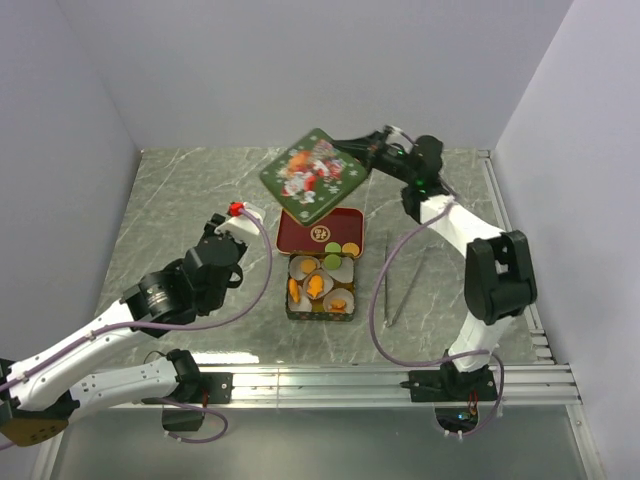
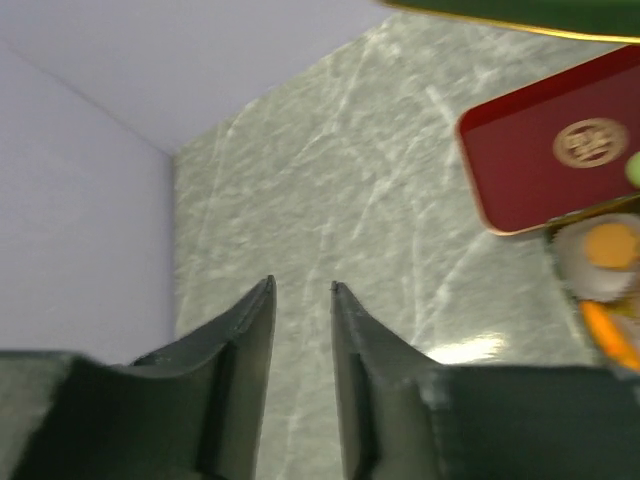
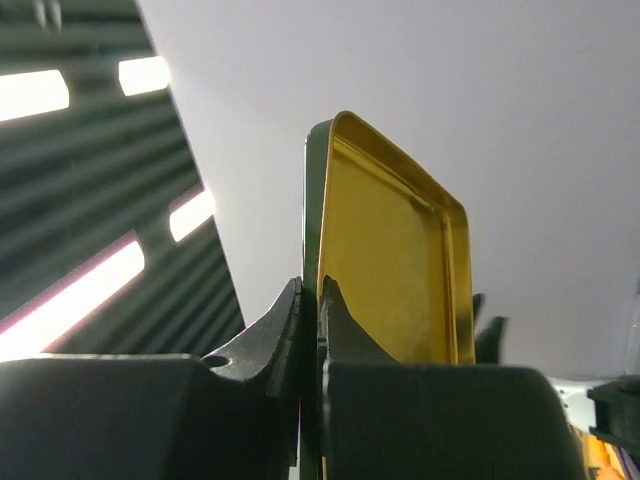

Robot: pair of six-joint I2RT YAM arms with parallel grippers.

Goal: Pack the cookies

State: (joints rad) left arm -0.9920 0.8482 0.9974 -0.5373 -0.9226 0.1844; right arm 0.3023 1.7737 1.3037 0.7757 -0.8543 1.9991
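Observation:
An open tin stands mid-table. It holds orange cookies in white paper cups and two green cookies; behind it lies a red tray with a gold emblem. My right gripper is shut on the rim of the green picture lid and holds it tilted in the air above the tin's far end. The right wrist view shows the fingers pinching the lid, gold inside facing right. My left gripper is open and empty left of the tin, over bare table. The red tray and an orange cookie show at the left wrist view's right edge.
Thin metal tongs lie on the table right of the tin. Grey walls close the table at left, back and right. An aluminium rail runs along the near edge.

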